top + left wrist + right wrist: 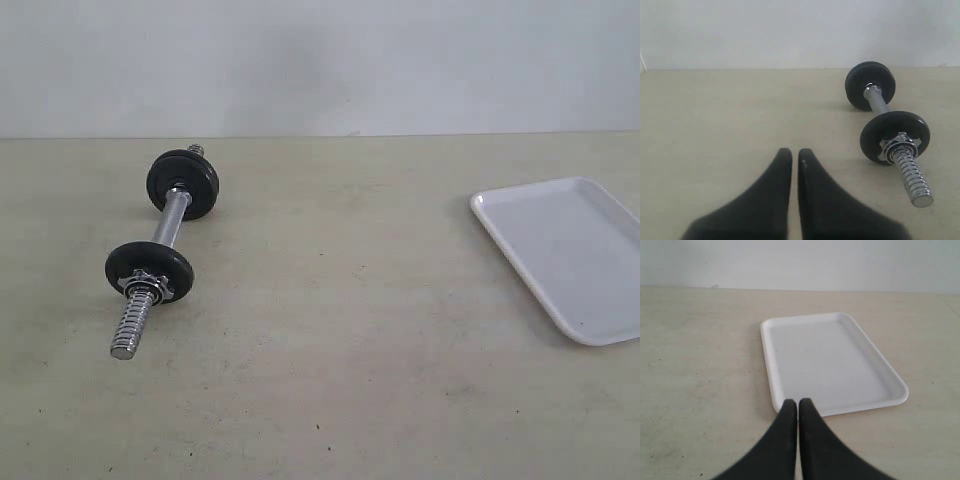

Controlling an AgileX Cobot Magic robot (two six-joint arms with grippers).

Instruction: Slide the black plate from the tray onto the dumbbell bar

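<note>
Beige tabletop is stretching out below a pale wall. One black plate (125, 265) is sitting on the dumbbell bar (170, 222) at eight o'clock in the exterior view, behind a collar nut (147, 283). A matching far disc (200, 185) is riding at ten o'clock. The tray (580, 250) is lying at three o'clock, well apart. My left gripper (795, 152) and right gripper (798, 402) are showing jaws nearly together, gripping nothing.

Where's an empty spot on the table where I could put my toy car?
The biggest bare patch is the middle of the table, between the dumbbell bar and the white tray. The tray itself holds nothing, so that works too. The front strip of the table is bare as well. Only the left side, around the bar, is taken.
</note>
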